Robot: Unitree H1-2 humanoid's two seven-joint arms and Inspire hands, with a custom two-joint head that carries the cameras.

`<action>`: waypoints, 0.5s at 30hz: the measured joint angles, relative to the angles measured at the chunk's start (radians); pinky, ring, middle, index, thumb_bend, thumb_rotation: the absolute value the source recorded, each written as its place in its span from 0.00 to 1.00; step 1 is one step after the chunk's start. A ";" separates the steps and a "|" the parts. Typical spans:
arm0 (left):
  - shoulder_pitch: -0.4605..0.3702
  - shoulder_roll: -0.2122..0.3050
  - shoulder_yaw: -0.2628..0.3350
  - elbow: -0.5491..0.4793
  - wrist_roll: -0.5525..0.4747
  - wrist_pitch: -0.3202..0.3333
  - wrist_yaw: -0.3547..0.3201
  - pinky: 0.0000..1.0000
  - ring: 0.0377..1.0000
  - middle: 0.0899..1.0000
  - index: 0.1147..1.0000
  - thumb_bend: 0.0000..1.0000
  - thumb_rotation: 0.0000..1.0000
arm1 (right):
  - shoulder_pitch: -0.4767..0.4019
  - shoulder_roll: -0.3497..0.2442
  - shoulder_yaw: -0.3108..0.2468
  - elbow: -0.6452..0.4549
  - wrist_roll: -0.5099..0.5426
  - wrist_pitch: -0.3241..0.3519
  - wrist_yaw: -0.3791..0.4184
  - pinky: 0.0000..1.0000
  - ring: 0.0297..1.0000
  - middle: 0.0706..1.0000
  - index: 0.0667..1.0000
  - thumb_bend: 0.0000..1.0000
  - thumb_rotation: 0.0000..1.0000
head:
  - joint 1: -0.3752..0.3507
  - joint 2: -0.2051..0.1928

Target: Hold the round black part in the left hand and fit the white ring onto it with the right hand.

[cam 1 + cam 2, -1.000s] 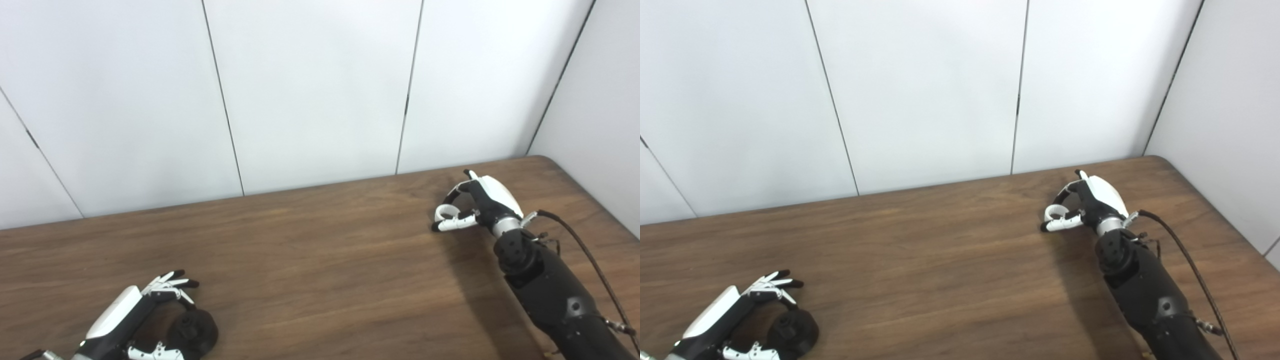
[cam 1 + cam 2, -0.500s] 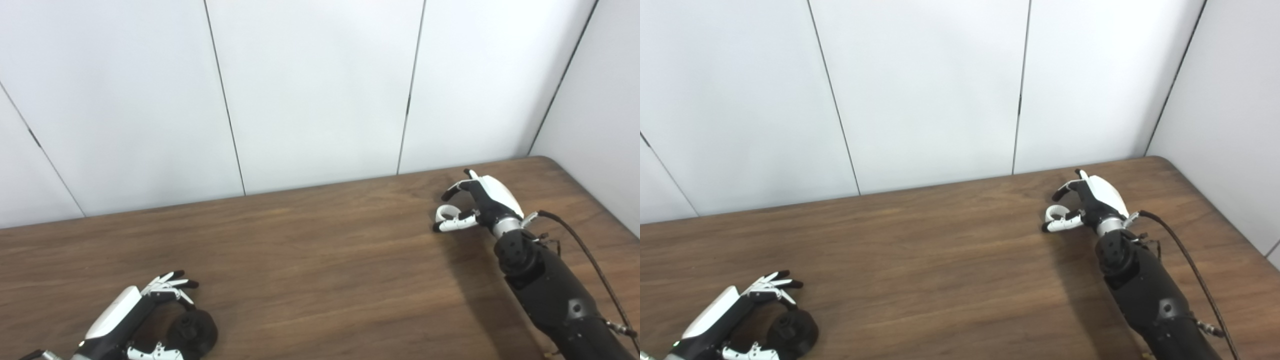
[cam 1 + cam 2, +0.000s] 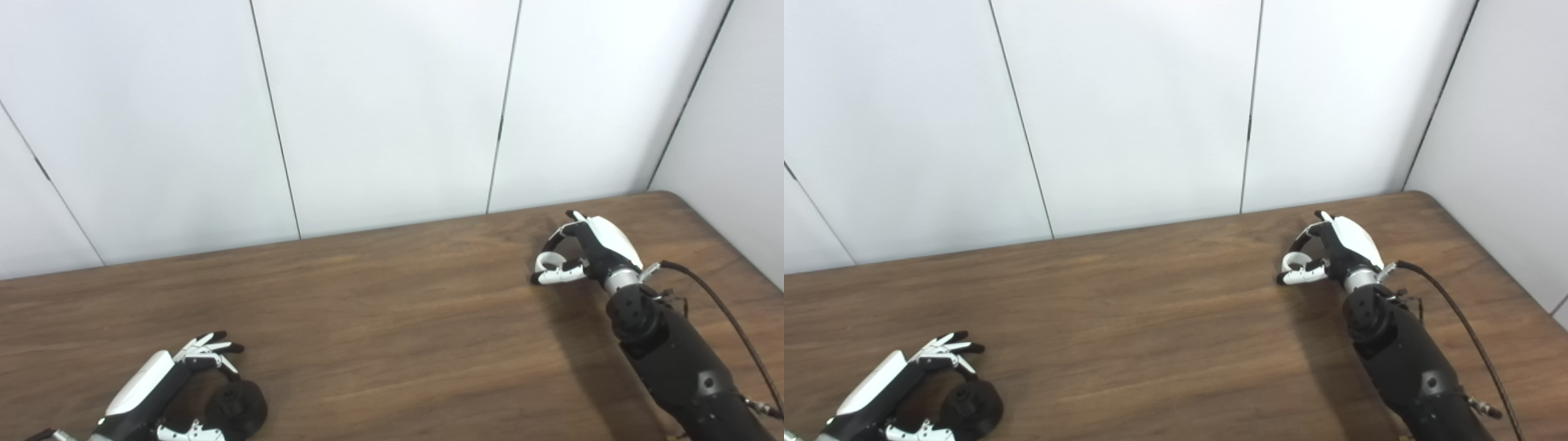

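**Mia:** Where is the round black part [image 3: 236, 407]?

**Tom:** Down at about 7 o'clock, in the left hand. It has a little knob sticking up in its middle. The left hand [image 3: 160, 392] is around it, with a finger curled over its far side and the thumb [image 3: 190, 433] at its near side. The other fingers are apart, and the hand holds the part between its thumb and that bent finger.

**Mia:** And the white ring [image 3: 1292, 262]?

**Tom:** Over at 3 o'clock, far from the black part. The right hand [image 3: 582, 248] has it. The thumb and a bent finger are closed on the ring, pinching it. I can't tell if the ring touches the wood or is a bit above it.

**Mia:** Any words or labels to read?

**Tom:** I can't find any writing at all. The hands are plain white and black, and the wall [image 3: 380, 110] behind is plain white panels with thin dark lines.

**Mia:** Do the two eyes show different things?

**Tom:** A little. The right eye view shows more of the side wall at 3 o'clock and more table past the right arm. In the left eye view the black part sits further in from the edge, and you see more wood to the left of the left hand. A black cable [image 3: 1464, 334] runs along the right arm in both.
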 measured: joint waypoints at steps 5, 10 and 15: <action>0.000 0.000 -0.002 0.000 0.002 0.000 0.005 1.00 0.96 0.83 0.41 0.52 0.06 | 0.000 0.000 0.000 0.000 0.000 0.000 0.000 1.00 1.00 0.96 0.44 0.51 0.12 | -0.002 0.000; 0.000 0.000 -0.006 0.000 0.002 0.000 0.015 1.00 0.96 0.83 0.41 0.52 0.06 | 0.000 0.000 0.000 0.000 0.001 0.000 0.001 1.00 1.00 0.96 0.44 0.51 0.12 | 0.000 0.000; 0.000 0.000 -0.008 0.000 0.002 0.000 0.017 1.00 0.97 0.83 0.41 0.52 0.06 | 0.000 0.000 0.000 0.000 0.001 0.000 0.001 1.00 1.00 0.97 0.44 0.51 0.12 | -0.002 0.002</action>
